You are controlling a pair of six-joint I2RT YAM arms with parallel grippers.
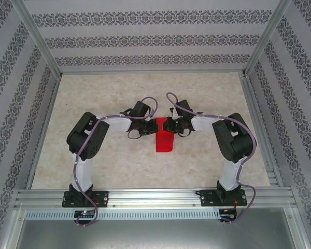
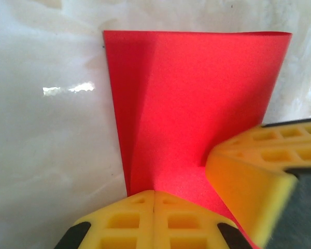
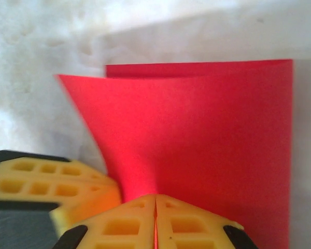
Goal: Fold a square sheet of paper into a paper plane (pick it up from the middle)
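Two grippers are pinching the same sheet of paper (image 2: 197,104) at once. The left gripper (image 2: 154,212) is pressing flat on one edge with its pads meeting and no gap showing, and the right gripper (image 3: 155,215) is doing likewise, with a thin red line showing in the seam between its fingers. The sheet is thin and light, so I judge it is going to flex, curl and slip at the slightest pull rather than resist (it is bowing into a soft trough just ahead of the left fingertips). It is likely taking a crease wherever it is pressed, which helps the folds but makes a stray pinch unforgiving. Taking hold at an edge close to a fold line, with both grips near each other, looks the sounder choice, since a lone corner grip would be letting the rest droop. From each gripper the paper is spreading forward, away from the fingertips, doubled over with one layer lying behind the other, and the other arm's yellow finger is sitting just beside. Beyond the two grips, the free end appears to be lying on the table (image 1: 109,166).
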